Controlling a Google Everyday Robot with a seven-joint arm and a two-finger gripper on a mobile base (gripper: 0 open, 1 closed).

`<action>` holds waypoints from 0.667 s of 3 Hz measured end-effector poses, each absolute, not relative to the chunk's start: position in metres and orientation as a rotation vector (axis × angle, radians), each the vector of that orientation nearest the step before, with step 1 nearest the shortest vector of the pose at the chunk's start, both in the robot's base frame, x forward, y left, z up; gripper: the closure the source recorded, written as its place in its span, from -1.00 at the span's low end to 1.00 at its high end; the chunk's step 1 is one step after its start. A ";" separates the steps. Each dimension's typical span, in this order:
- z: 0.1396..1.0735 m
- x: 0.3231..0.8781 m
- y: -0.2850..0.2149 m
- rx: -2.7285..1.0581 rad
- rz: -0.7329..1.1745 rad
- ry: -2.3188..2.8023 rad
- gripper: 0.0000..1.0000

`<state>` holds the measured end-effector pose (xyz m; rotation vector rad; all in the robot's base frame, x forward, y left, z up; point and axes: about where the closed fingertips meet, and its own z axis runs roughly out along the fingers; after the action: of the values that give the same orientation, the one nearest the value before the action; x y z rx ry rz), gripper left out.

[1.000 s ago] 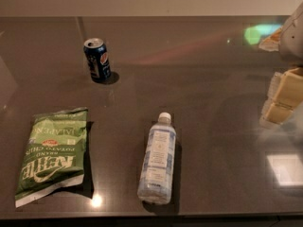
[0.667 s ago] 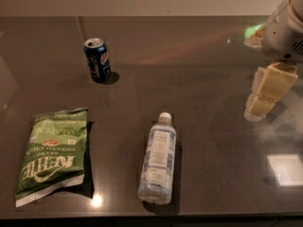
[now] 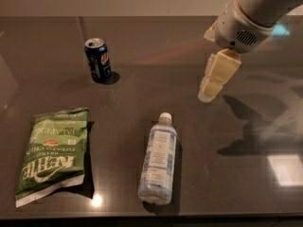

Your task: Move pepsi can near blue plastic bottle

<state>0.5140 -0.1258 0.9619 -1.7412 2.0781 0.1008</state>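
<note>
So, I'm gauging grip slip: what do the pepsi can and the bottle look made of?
The pepsi can: likely metal, glossy paint, silvery top. The blue plastic bottle: seemingly clear plastic, see-through body, white cap. The gripper hangs upper right, apart from both.

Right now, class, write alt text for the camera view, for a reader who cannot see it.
A robot's end effector hangs over the right of a dark table, apart from the upright pepsi can at far left. The blue plastic bottle lies on its side near the front, beside a green chip bag.
</note>
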 end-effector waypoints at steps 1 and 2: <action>0.955 0.536 -0.086 -1.712 0.193 2.023 -1.00; 0.948 0.553 -0.046 -1.680 0.274 1.967 -1.00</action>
<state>0.5534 -0.0460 0.9478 -1.6798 1.9669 0.2743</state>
